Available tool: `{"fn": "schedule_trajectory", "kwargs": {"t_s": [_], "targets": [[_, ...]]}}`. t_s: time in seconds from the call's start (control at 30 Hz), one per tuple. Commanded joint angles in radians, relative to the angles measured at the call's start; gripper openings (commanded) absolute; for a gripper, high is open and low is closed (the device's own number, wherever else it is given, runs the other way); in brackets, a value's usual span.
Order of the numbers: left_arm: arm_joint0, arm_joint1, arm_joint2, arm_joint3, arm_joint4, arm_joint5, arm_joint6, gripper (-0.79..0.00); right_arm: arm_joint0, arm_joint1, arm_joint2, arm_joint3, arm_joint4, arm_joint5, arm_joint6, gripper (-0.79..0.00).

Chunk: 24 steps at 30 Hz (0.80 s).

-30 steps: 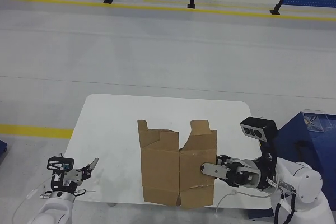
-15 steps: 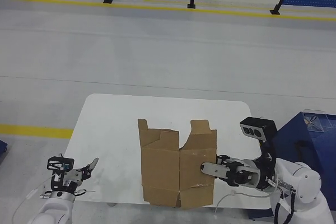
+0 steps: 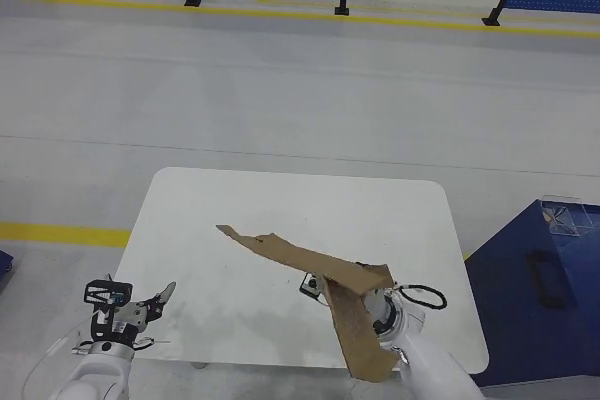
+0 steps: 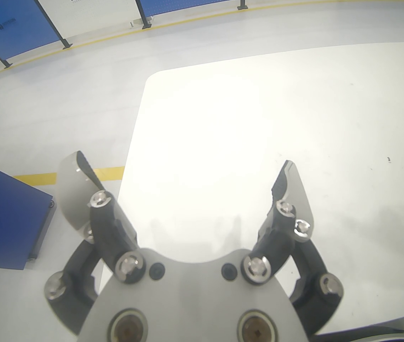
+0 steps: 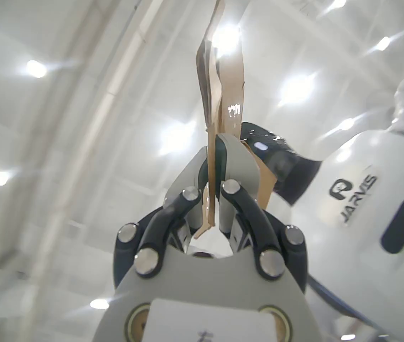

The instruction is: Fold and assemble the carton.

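The flattened carton (image 5: pixel 223 83) is clamped by one edge between the right gripper's (image 5: pixel 213 165) fingers. Its long axis points straight out beyond their tips, upward, above the table (image 3: pixel 230 200). The left gripper's (image 4: pixel 183 160) fingers are spread wide, with only tabletop between them.

A flattened brown carton (image 3: pixel 310 262) tilts above the white tabletop (image 3: pixel 230 200); the left gripper (image 3: pixel 160 300) sits at the near-left edge.

Obstacle: carton (image 3: pixel 300 256), flattened, held tilted over the table's (image 3: pixel 210 210) middle and near right side.
Passage: table's left half, between left gripper (image 4: pixel 183 161) and carton; far strip too.
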Motion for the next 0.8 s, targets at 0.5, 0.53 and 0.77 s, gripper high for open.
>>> {"fn": "schedule_trajectory", "kwargs": {"t_s": [0.5, 0.53, 0.77], "targets": [[0.0, 0.0, 0.0, 0.0, 0.0, 0.0, 0.0, 0.0, 0.137, -0.022, -0.258, 0.16, 1.091, 0.383, -0.517, -0.785], [0.0, 0.0, 0.0, 0.0, 0.0, 0.0, 0.0, 0.0, 0.135, -0.02, -0.252, 0.159, 1.096, 0.383, -0.526, -0.785], [0.0, 0.0, 0.0, 0.0, 0.0, 0.0, 0.0, 0.0, 0.125, -0.019, -0.162, 0.16, 0.945, 0.383, -0.471, -0.785]]}}
